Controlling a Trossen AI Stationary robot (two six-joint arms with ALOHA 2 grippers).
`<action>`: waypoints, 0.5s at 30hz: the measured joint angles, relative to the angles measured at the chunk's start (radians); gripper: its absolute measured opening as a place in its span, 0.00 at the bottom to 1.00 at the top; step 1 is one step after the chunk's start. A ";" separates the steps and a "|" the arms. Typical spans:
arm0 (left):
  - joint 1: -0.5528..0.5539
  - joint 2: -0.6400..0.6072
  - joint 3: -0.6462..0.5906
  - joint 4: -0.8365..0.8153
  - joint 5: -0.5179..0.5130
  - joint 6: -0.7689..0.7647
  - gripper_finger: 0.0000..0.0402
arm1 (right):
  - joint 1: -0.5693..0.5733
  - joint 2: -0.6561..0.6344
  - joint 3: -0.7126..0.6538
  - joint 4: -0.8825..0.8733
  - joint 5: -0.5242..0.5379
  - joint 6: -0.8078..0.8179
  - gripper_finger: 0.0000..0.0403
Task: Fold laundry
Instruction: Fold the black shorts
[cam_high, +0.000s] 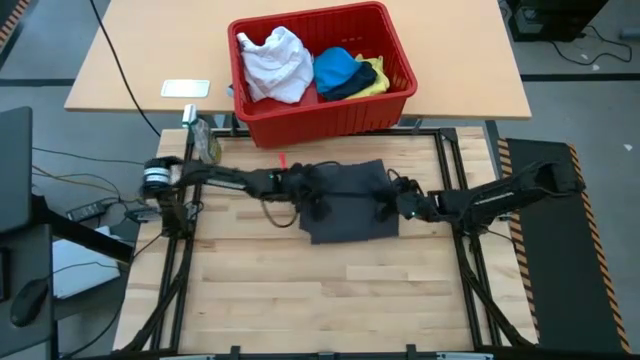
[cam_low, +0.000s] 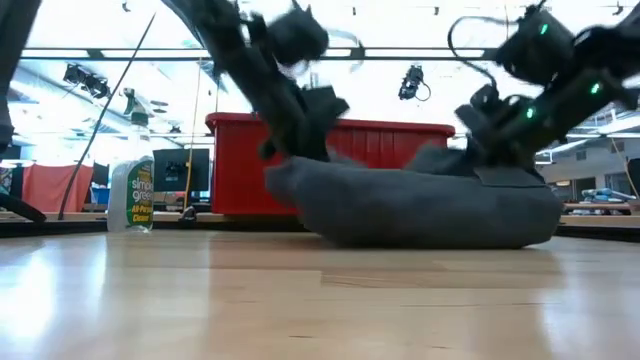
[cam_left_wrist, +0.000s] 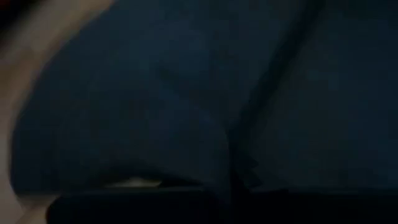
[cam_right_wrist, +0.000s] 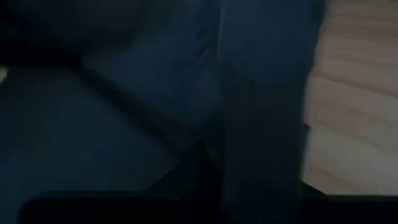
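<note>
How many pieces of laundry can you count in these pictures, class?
5. A dark grey garment lies on the wooden table; white, bright blue, dark navy and yellow ones sit in the red basket. More may be hidden underneath.

The high view looks down at an angle on the whole bench (cam_high: 320, 300). The low view sits at bench-top height, facing level toward the red basket (cam_low: 240, 165). Both wrist views press close against the dark grey garment (cam_left_wrist: 186, 93), which all four views share.
</note>
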 joint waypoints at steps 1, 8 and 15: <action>0.015 0.028 0.000 0.023 0.018 0.006 0.05 | -0.017 0.004 -0.022 0.026 -0.007 -0.010 0.22; 0.075 0.097 0.000 0.071 0.046 0.006 0.17 | -0.074 0.013 -0.089 0.087 -0.015 -0.048 0.40; 0.084 -0.030 -0.003 0.022 0.034 0.113 0.31 | -0.066 -0.057 -0.073 0.151 0.026 -0.209 0.56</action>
